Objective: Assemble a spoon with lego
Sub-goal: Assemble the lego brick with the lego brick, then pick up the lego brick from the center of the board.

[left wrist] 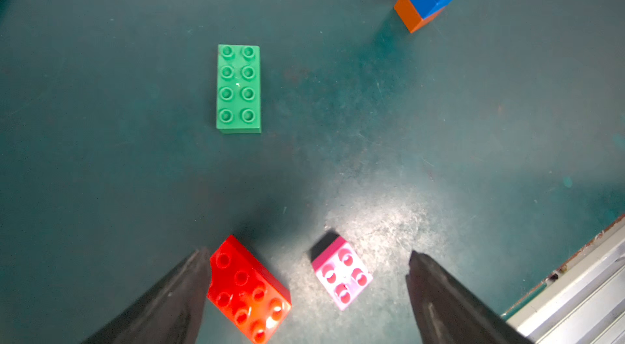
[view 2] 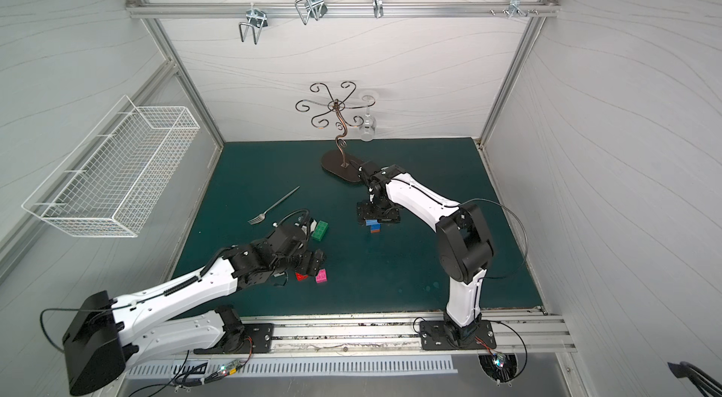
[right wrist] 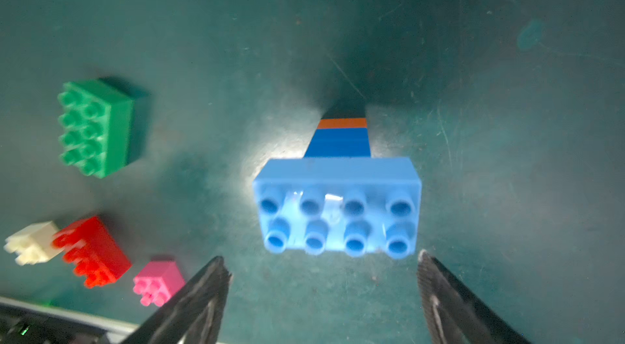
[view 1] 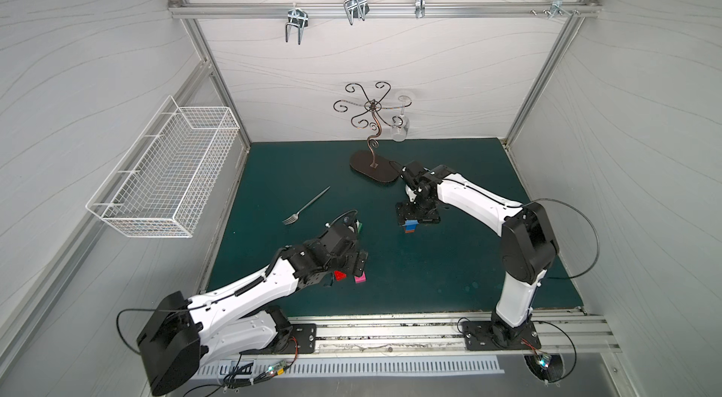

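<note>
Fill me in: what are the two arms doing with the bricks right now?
The spoon is partway built: an orange, blue and light blue stack stands on the mat. The right end effector hovers open over it, not gripping. The left end effector is open above the loose red brick and pink brick, holding nothing. The green brick and white brick lie loose, not yet attached.

dark green mat [view 1: 429,278] — fork [view 1: 306,205]; stand [view 1: 367,175]; loose bricks [left wrist: 238,88]; brick stack [right wrist: 338,203]
</note>
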You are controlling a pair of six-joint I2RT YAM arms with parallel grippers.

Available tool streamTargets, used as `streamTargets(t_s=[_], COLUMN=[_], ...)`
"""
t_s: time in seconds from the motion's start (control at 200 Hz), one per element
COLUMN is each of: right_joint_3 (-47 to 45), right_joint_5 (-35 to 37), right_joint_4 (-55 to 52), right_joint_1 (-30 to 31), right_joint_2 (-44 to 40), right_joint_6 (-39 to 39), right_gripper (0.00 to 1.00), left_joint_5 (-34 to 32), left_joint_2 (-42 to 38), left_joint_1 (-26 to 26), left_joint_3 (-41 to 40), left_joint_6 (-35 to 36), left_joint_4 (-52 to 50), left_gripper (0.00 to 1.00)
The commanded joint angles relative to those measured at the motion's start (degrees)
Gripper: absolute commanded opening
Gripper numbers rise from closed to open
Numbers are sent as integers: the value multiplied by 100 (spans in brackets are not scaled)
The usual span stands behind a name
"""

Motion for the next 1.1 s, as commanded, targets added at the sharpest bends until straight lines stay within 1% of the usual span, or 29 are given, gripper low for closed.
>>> streamTargets(t_s=[0.0, 0.09, 0.18, 0.32, 0.42, 0.645, 0.74, 0.78, 0.89, 0.985, 1.046, 1.096], right_joint_3=[-131, -162, -159, -165, -114, -55, -51, -50, -60, -75, -71, -79], right_joint_5=[-124, -98, -97, -108, -87, -91, -102, -102, -134, -184, -222, -241], right_joint_4=[35, -9, -58, -95, -152, -200, -191, -193, -180, -165, -165, -151], right_joint_1=[-38, -68, -157, -342, -416, -543, -574, -583, -607, -626, -649, -662], right_joint_2=[-442, -689, -902, -1118, -1184, -1187, -1166, -1153, -1153, -1151, -1146, -1151], right_joint_6=[-130, -178, -233, -271, -320, -369, -379, -386, -386, -386, -380, -384], right_gripper=[90, 89, 90, 90, 90, 90, 89, 89, 90, 90, 90, 90], left_joint_5=[-118, -81, 37, 208, 432, 457, 512, 550, 604, 691, 688, 718], left_joint_2=[671, 1414, 1968, 2372, 2439, 2330, 2246, 2199, 2110, 2083, 2074, 2071], left_joint_1=[-164, -229, -242, -238, -238, -238, -238, -238, -238, -238, -238, -242], left_joint_3=[576, 967, 1177, 1226, 1140, 1082, 992, 954, 924, 915, 916, 899], left_joint_6=[-327, -480, -584, -700, -700, -705, -725, -722, -713, -687, -722, -731], left_joint_4=[-545, -931, -1187, -1408, -1377, -1552, -1558, -1515, -1468, -1427, -1430, -1403], left_gripper=[96, 95, 94, 92, 90, 81, 76, 72, 69, 63, 57, 56])
